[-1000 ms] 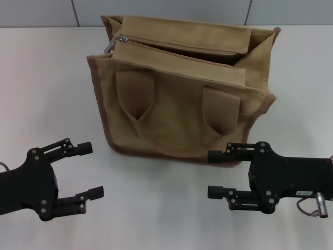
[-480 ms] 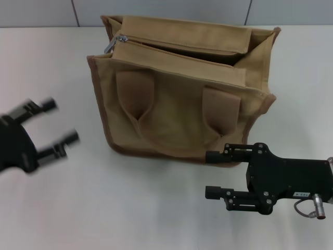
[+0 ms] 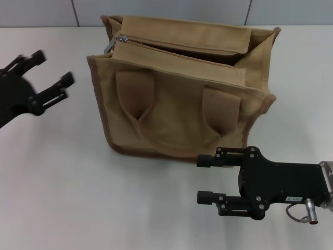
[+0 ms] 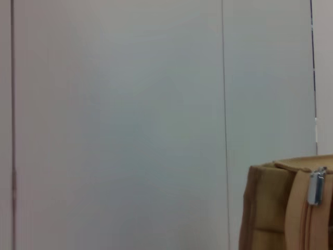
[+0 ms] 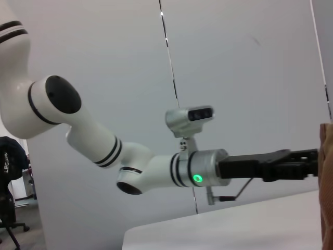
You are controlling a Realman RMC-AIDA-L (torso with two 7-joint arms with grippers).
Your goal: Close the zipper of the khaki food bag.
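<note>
Soft khaki canvas: the khaki food bag point(image 3: 182, 88) is sitting mid-surface point(image 3: 78, 198), top gaping, and you are facing a floppy flap. Its zipper point(image 3: 177, 49) pull is lying at the left end; pinch that small, likely slippery tab. Left gripper point(image 3: 49, 73) is hovering nearby, released; right gripper point(image 3: 204, 179) is waiting in front, also released.
</note>
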